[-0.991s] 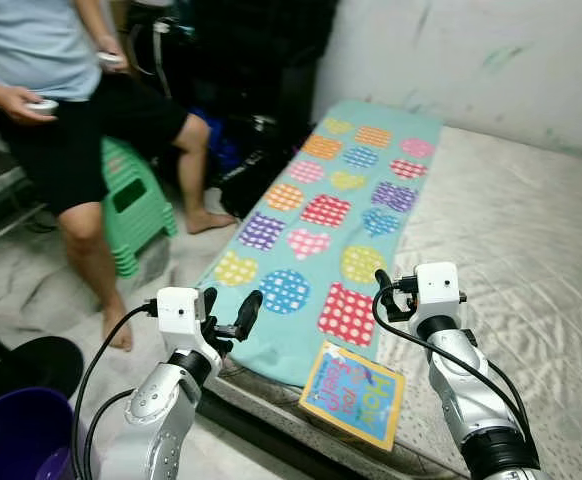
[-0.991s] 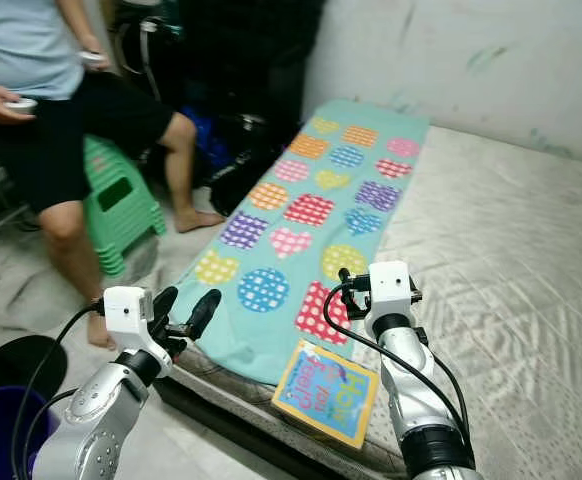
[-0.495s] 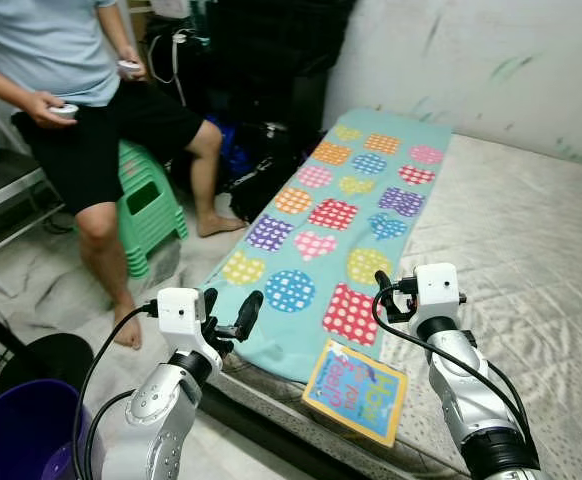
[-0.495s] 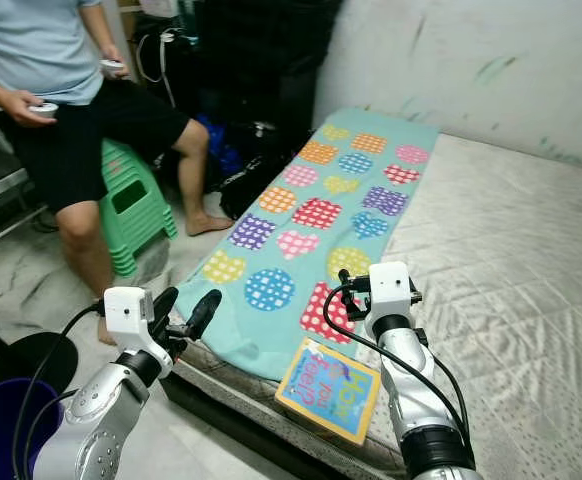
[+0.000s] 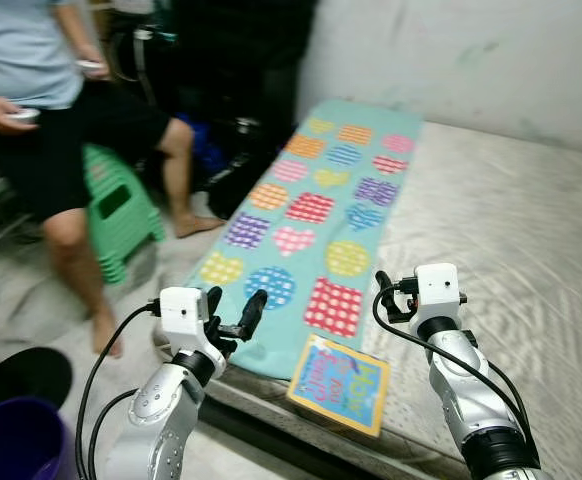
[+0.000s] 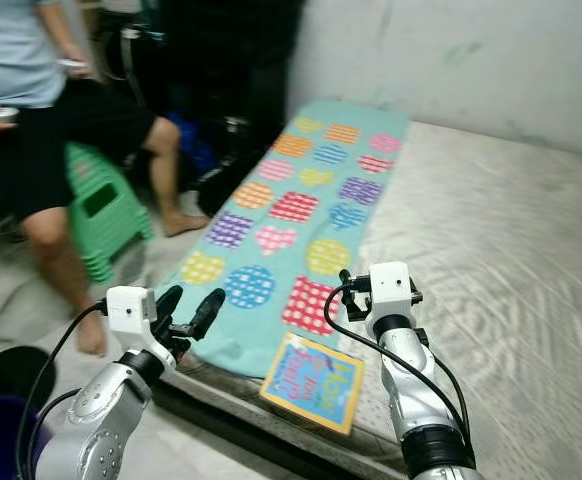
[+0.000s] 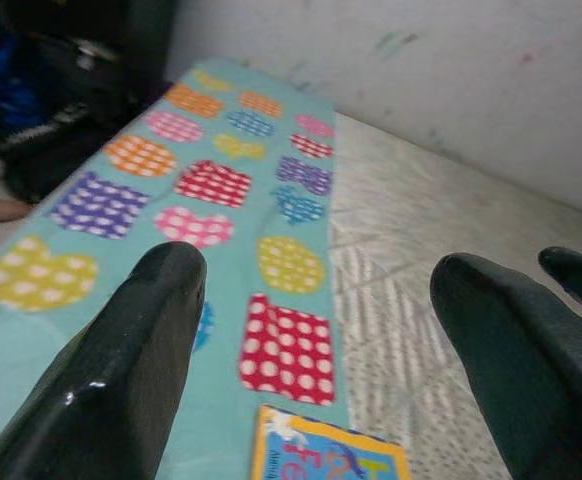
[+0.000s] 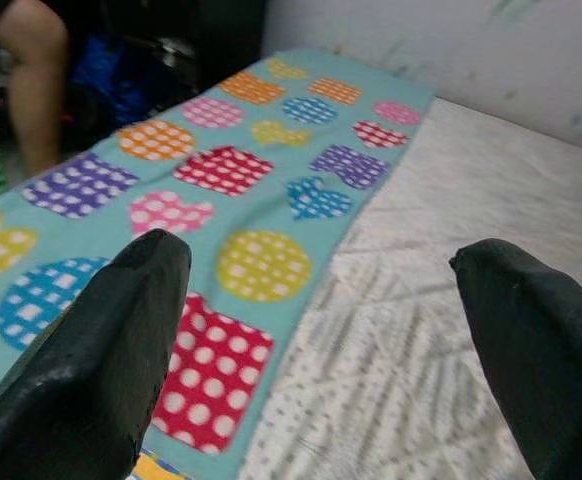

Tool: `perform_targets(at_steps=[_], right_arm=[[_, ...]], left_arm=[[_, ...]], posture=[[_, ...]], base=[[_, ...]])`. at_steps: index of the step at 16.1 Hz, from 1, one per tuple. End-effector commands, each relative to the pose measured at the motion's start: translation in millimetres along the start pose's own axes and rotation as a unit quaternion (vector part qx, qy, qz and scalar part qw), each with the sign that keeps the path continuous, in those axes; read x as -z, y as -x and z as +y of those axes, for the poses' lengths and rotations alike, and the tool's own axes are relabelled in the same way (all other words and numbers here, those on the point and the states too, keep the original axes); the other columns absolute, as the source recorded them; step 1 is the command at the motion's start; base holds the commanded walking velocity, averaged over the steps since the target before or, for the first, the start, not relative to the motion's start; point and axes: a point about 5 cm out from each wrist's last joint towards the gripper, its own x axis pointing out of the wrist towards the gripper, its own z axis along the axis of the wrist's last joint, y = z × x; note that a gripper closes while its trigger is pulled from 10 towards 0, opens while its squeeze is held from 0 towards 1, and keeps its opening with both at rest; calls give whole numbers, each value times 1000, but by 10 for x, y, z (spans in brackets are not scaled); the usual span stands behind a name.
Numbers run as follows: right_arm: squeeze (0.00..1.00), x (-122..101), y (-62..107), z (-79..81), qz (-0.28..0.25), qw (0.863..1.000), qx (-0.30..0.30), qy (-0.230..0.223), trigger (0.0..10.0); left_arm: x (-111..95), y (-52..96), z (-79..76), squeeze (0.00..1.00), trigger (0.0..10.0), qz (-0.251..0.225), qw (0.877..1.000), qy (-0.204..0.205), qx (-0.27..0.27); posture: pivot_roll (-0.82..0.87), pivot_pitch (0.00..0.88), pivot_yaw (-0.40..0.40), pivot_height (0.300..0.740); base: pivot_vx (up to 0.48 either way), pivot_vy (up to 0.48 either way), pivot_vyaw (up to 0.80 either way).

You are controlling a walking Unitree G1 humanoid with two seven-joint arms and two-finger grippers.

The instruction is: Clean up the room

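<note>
Biggest thing here is the bed (image 5: 511, 230), a bare pale mattress with a woven-looking surface, pushed up against a scuffed white wall (image 5: 471, 50). Laid along its left side is a teal blanket (image 5: 311, 215) covered in polka-dot hearts, squares and circles in red, purple, yellow, orange and blue, and its near end hangs a bit over the mattress edge. Off to the left a person (image 5: 51, 150) in a light blue shirt and black shorts sits with bare feet on the floor, holding a small controller in each hand, with a green plastic stool (image 5: 116, 205) just behind their legs. A purple bucket (image 5: 16, 440) sits in the lower left corner next to a round black base. Right at the front edge of the bed, touching the blanket's near end, lies a children's book (image 5: 338, 383) with a blue and yellow cover, flat and slightly turned. The left tool (image 5: 233, 312) hovers beside the bed edge with its fingers spread wide, holding nothing. The right tool (image 8: 321, 330) hangs above the mattress just past the book, fingers also wide apart and empty.
</note>
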Motion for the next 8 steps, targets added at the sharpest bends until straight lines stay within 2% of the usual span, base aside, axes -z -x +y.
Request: perform_targets(at_steps=[1, 8], right_arm=[[0, -25, -20, -24, -3, 1000, 4, 0, 10000], [0, -48, -26, -39, -8, 1000, 9, -1, 10000]], left_arm=[[-1, 4, 9, 0, 10000, 1, 1000, -2, -1], [4, 4, 17, 0, 10000, 3, 1000, -5, -3]], posture=[[-90, 0, 2, 740], [-93, 0, 6, 740]], base=[[0, 0, -800], [0, 0, -800]])
